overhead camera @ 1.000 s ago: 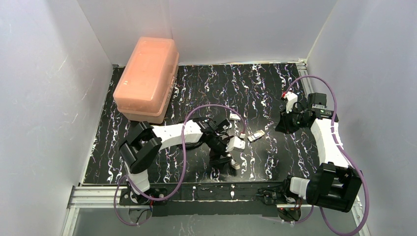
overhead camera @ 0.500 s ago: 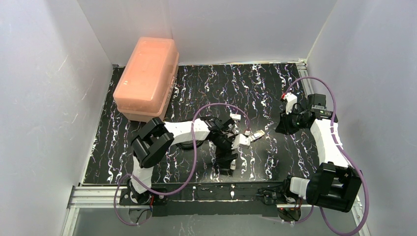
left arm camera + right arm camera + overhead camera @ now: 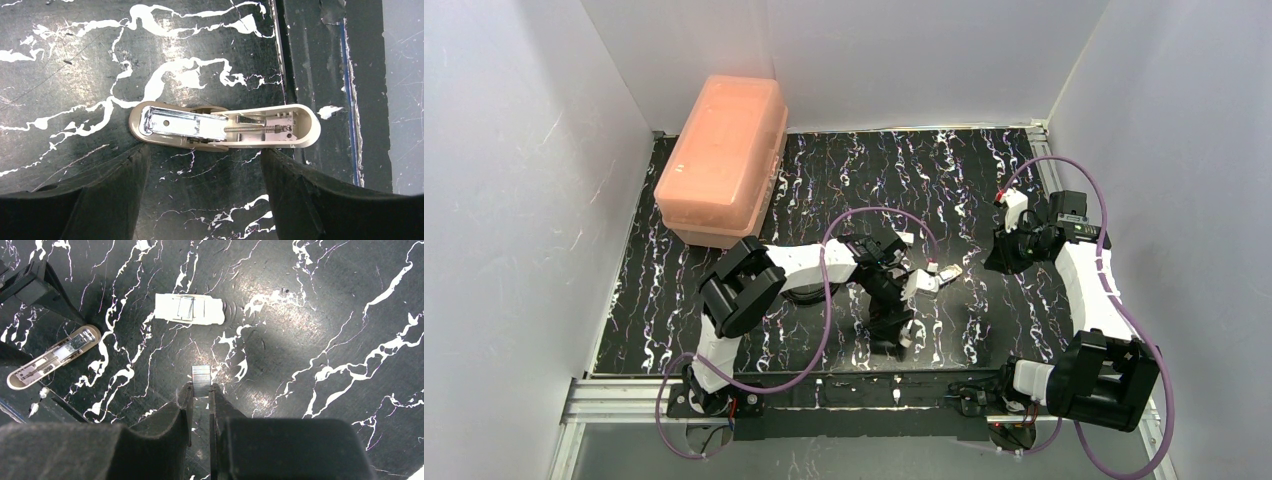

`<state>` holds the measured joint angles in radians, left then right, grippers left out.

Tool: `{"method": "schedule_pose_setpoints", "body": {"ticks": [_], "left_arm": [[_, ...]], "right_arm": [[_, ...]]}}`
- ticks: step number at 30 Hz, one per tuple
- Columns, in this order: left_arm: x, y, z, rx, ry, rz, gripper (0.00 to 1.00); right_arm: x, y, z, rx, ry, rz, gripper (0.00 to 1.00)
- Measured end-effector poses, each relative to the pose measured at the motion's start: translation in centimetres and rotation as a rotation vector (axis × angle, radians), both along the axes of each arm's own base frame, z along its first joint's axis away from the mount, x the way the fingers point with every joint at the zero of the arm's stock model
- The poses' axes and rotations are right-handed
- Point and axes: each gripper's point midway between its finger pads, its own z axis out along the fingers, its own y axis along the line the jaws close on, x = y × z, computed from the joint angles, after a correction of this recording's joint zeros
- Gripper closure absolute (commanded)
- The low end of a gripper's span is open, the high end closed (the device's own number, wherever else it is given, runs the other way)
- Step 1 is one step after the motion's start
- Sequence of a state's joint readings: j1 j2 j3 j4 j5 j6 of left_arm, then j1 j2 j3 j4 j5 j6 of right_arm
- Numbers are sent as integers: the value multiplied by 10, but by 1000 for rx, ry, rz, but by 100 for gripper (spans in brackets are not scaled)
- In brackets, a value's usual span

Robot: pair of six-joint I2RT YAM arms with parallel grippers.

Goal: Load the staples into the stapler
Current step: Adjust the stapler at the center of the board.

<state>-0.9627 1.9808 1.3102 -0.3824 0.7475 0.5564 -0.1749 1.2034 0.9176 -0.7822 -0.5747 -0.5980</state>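
Stapler point(image 3: 225, 127): lies on the table point(image 3: 75, 60) close to the near edge, hinged open flat, with the metal channel and spring facing up. Judged purpose: the channel is exposed to take the strip from above.
Left gripper point(image 3: 203, 162): poised over the stapler, jaws spread wide, both fingers on the same long side of the body, nothing gripped. The wrist view does not confirm whether the fingers touch the casing. Judged purpose: to steady the stapler so it cannot slide during loading.
Block point(image 3: 189, 309): small and white, flat on the table just beyond the stapler, apart from both grippers.
Right gripper point(image 3: 201, 390): closed on the staples point(image 3: 201, 374), well apart from the stapler, to its right.
Staples: pinched at the rear end, front end projecting free past the fingertips. Judged purpose: the free end leads into the channel.
Box point(image 3: 722, 160): pink, lidded, in the far left corner; not involved.
Change, left arm: since a second ago the elbow has swung right and the gripper has moved right and slightly lower.
Change, right arm: no shift; grip unchanged.
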Motion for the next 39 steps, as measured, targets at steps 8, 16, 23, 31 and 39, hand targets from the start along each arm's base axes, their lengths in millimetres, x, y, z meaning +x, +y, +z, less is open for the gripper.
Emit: {"method": "schedule_pose_setpoints", "body": {"ticks": [8, 16, 23, 31, 39], "left_arm": [[2, 14, 2, 15, -72, -11, 12], [8, 27, 51, -26, -180, 62, 6], [-3, 26, 91, -117, -172, 75, 20], [-11, 18, 84, -99, -88, 70, 25], [17, 15, 94, -87, -221, 153, 22]], "right_arm": [[1, 0, 0, -1, -6, 0, 96], [2, -2, 0, -7, -1, -10, 96], [5, -5, -1, -20, -6, -30, 96], [4, -9, -8, -39, 10, -43, 96], [5, -9, -13, -40, 27, -44, 96]]}}
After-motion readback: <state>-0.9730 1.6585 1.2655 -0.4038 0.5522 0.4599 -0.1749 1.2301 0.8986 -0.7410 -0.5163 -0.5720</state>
